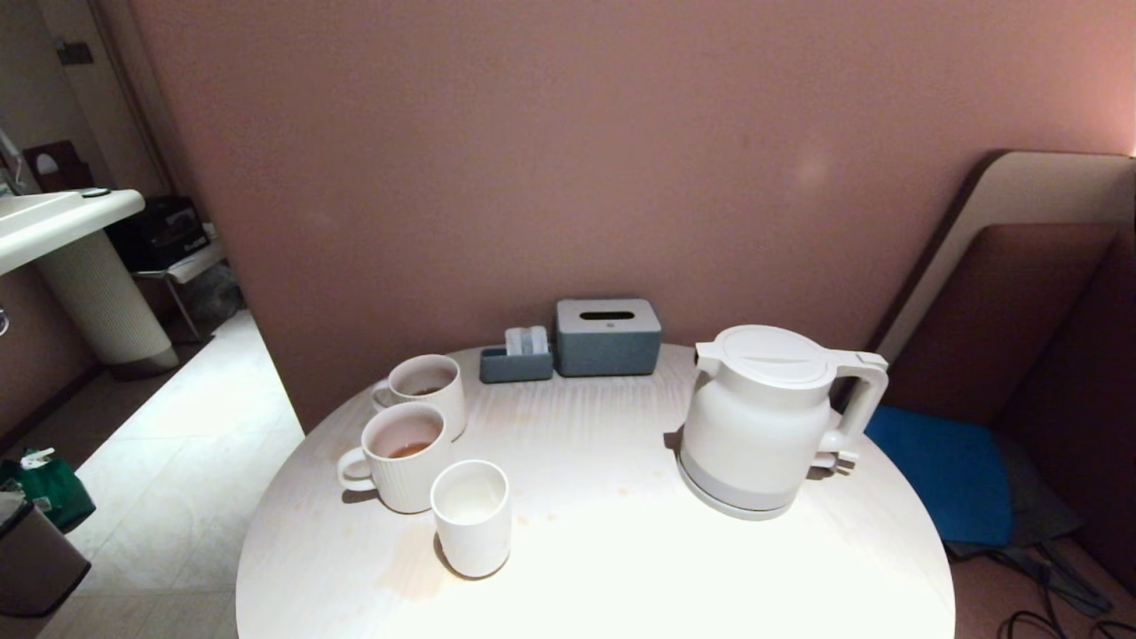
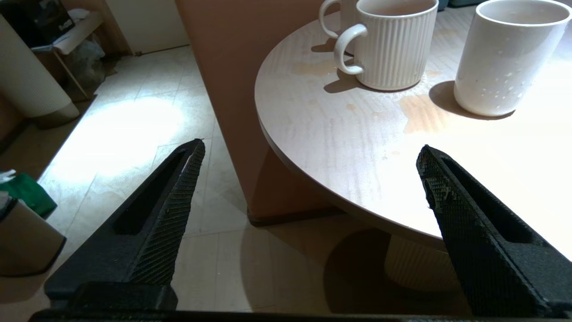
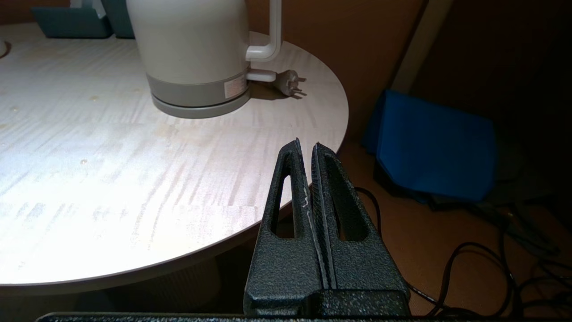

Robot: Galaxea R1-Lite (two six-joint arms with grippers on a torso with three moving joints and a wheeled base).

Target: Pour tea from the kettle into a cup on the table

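The white kettle (image 1: pixel 763 417) stands upright on its round base at the right of the round pale table (image 1: pixel 603 550); its lower body and handle also show as the kettle (image 3: pixel 196 58). The smooth white cup (image 1: pixel 471 517) stands near the table's front left, seen too as the cup (image 2: pixel 505 58). Reddish-brown tea (image 1: pixel 410 449) lies in a ribbed mug. Neither arm shows in the head view. My left gripper (image 2: pixel 310 150) hangs open and empty off the table's left edge, short of the cup. My right gripper (image 3: pixel 306 144) is shut on nothing at the table's right edge, well short of the kettle.
Two ribbed white mugs (image 1: pixel 401 457) (image 1: pixel 428 388) stand behind the cup. A grey tissue box (image 1: pixel 608 335) and a small tray (image 1: pixel 516 362) sit at the back by the wall. A blue cushion (image 1: pixel 941 479) and cables lie right of the table; a bin (image 1: pixel 35 559) stands left.
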